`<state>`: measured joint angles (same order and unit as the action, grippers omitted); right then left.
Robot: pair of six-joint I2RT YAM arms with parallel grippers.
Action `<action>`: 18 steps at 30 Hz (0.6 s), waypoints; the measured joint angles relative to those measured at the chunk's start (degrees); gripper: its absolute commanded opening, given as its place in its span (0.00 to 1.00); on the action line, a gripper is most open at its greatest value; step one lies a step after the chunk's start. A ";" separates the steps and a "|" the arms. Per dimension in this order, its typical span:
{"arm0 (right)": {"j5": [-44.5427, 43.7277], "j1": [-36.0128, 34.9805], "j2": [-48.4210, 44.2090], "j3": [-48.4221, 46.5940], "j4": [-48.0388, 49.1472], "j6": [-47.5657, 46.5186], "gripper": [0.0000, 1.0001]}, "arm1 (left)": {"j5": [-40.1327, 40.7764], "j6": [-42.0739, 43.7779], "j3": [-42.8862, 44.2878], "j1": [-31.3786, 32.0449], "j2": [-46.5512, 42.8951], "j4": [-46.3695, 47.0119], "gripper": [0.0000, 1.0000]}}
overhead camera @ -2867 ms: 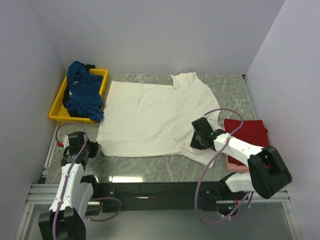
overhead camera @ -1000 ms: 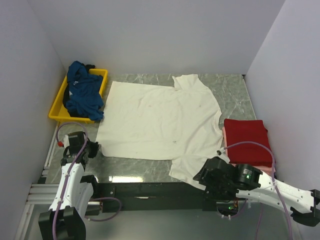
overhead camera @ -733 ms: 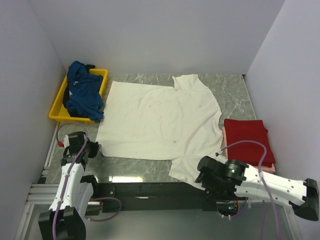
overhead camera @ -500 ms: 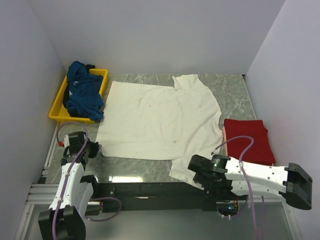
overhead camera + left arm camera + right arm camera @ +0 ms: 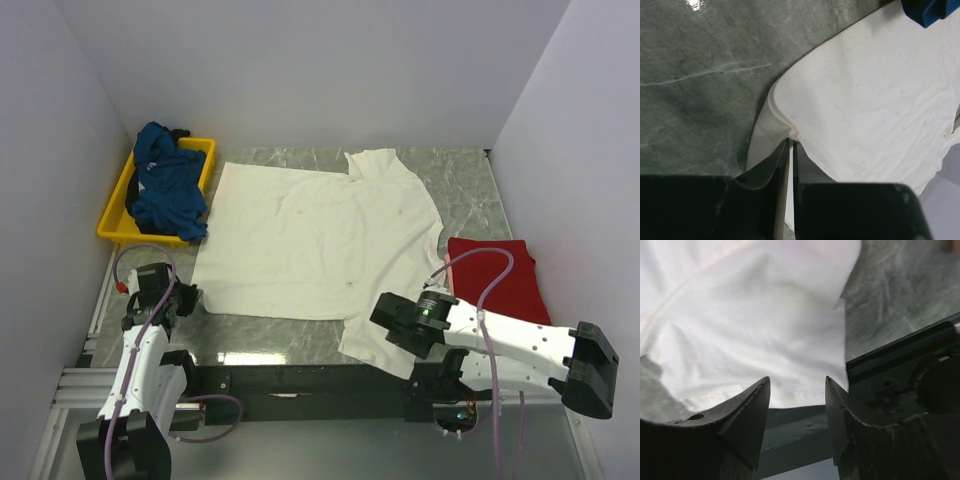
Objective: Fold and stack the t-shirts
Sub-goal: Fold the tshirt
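Grey-green marble desk (image 5: 462,190), white walls on 3 sides. Near-left corner: left gripper (image 5: 792,143), fingers pressed together on a pinch of the cream shirt's (image 5: 310,235) hem. Near edge, right of centre: right gripper (image 5: 797,382), jaws apart over that shirt's sleeve. Shirt spread flat mid-desk. Right edge: folded red shirt (image 5: 500,275). Far-left corner: blue shirt (image 5: 165,185) heaped in yellow tray (image 5: 112,218).

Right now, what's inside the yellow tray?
A crumpled dark teal-blue t-shirt lies in the yellow tray and spills over its near right rim. The tray floor is partly covered, and black cloth can be seen beneath the shirt.
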<state>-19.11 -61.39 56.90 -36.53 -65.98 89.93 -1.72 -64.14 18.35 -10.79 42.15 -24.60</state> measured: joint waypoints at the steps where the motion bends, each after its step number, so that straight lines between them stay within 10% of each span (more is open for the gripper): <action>1: 0.09 0.17 0.68 0.00 -0.33 -0.57 0.56 | 0.00 0.00 0.00 0.00 0.00 0.00 0.13; 14: 10.38 3.69 7.72 7.06 10.80 -8.79 0.53 | -0.07 0.00 0.00 0.00 -0.07 0.02 0.13; 17: 10.67 3.69 7.63 6.64 11.26 -9.29 0.44 | -0.07 0.00 0.00 0.00 -0.07 -0.04 0.10; 18: 10.62 3.69 7.65 6.38 11.28 -9.53 0.27 | -0.04 0.00 0.00 0.00 -0.07 -0.07 0.08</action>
<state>-8.49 -57.69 64.55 -30.15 -54.70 80.40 -1.76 -64.14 18.35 -10.79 42.09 -24.67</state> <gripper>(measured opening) 0.463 0.110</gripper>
